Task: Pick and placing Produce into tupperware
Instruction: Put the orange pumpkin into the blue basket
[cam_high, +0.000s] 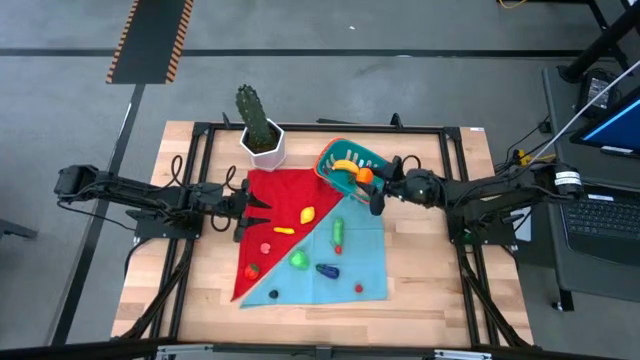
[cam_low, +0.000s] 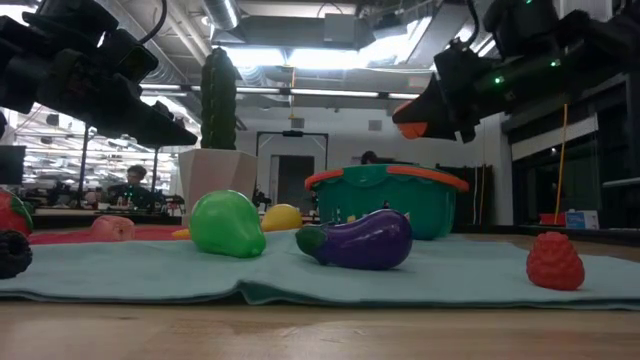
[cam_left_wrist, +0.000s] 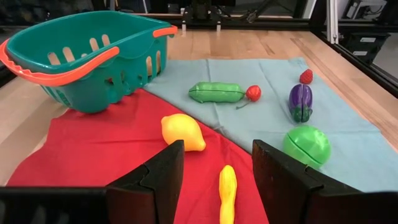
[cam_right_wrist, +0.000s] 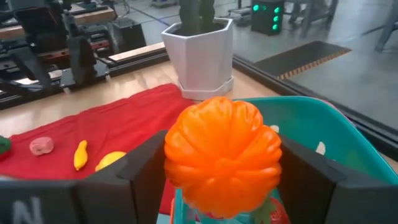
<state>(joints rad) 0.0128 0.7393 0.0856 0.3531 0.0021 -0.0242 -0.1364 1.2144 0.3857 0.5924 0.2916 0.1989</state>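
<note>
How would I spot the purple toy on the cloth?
Start at the teal basket, then look down the light blue cloth toward its near edge. The eggplant lies there beside a green pear; it is the only dark purple piece.

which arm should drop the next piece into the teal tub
Right. Its claw is shut on the orange pumpkin right over the tub. The left claw is open and empty at the red cloth's left edge.

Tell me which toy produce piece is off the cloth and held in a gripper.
The orange ribbed pumpkin, clamped in the right gripper over the teal tub; the others lie on the cloth or in the tub.
</note>
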